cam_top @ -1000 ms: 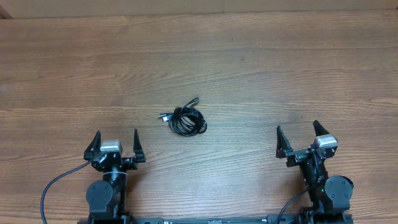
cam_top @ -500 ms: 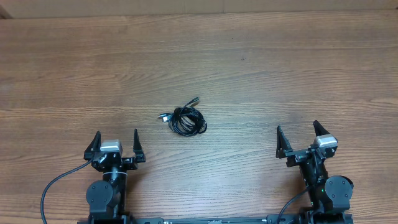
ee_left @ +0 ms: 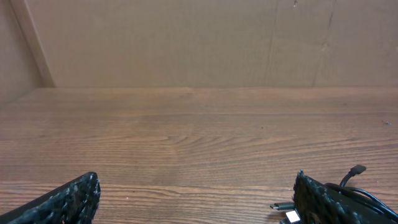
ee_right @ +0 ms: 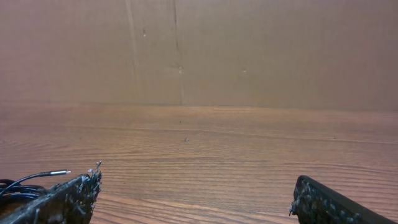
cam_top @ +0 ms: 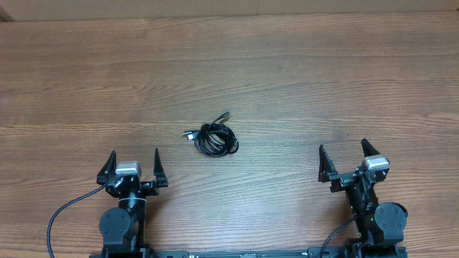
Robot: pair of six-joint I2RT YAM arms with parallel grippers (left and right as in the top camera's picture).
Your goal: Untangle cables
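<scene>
The cables [cam_top: 214, 137] lie as one small knotted black bundle on the wooden table, a little left of the middle, with plug ends poking out at its left and upper right. My left gripper [cam_top: 134, 161] rests open near the front edge, down-left of the bundle, nothing between its fingers. My right gripper [cam_top: 343, 155] stands open far to the right, also empty. In the left wrist view the cables [ee_left: 356, 182] peek out behind the right finger, a plug beside it. In the right wrist view a cable end [ee_right: 37, 177] shows at the far left.
The wooden table [cam_top: 287, 79] runs wide around the bundle. A brown cardboard wall [ee_left: 199, 37] stands along the table's far edge. A thick black arm wire [cam_top: 61, 215] loops at the front left by the left arm's base.
</scene>
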